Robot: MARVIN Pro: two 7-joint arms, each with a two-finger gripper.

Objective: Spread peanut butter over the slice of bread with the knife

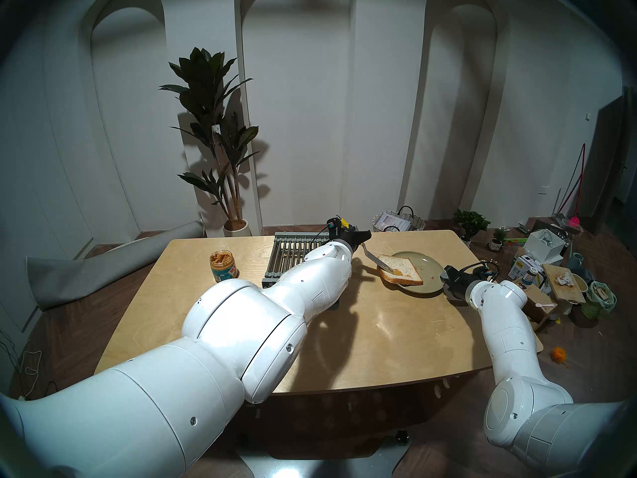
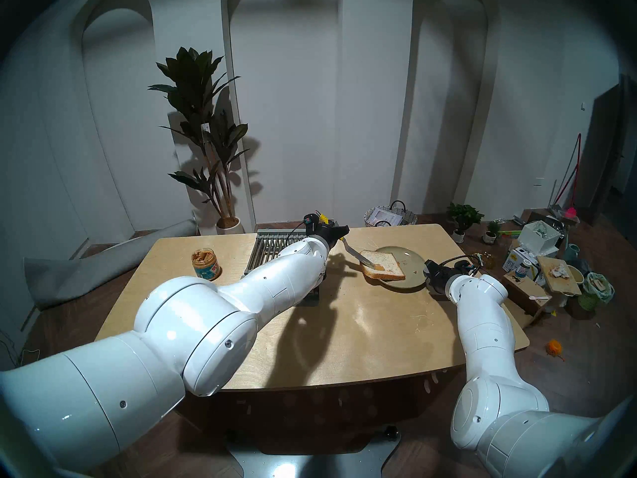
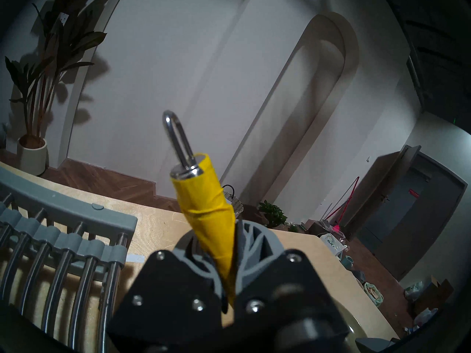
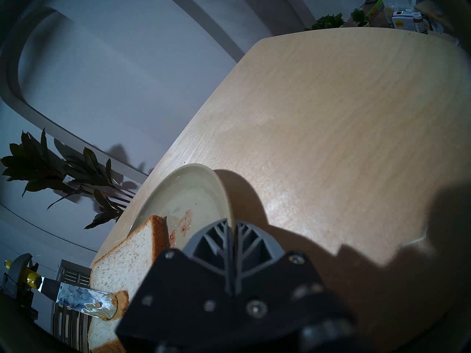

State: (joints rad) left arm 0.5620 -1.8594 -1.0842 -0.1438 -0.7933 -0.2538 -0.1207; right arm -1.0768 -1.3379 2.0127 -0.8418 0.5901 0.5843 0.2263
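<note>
Plywood table (image 1: 396, 332), pale and rounded at the corners, stands on a dark wood floor before a white wall with arched niches; a tall potted plant (image 1: 213, 132) rises behind the table's far left corner and a heap of boxes and pots lies on the floor off its right edge. On the table sit a grey slatted rack (image 1: 293, 253) at the far side, the peanut butter (image 1: 223, 266) in its open jar left of the rack, and an olive-green plate (image 1: 431, 260) right of the rack. The slice of bread (image 1: 401, 274) lies on the plate's left half.

Left gripper (image 1: 362, 237), just right of the rack, is clamped on the yellow handle of the knife (image 1: 377, 258) (handle pointing up past the fingers in the wrist view); the blade slants down onto the bread, its smeared tip at a tan dab there. Right gripper (image 4: 230, 232) has its fingers pinched together on the plate's near right rim.
</note>
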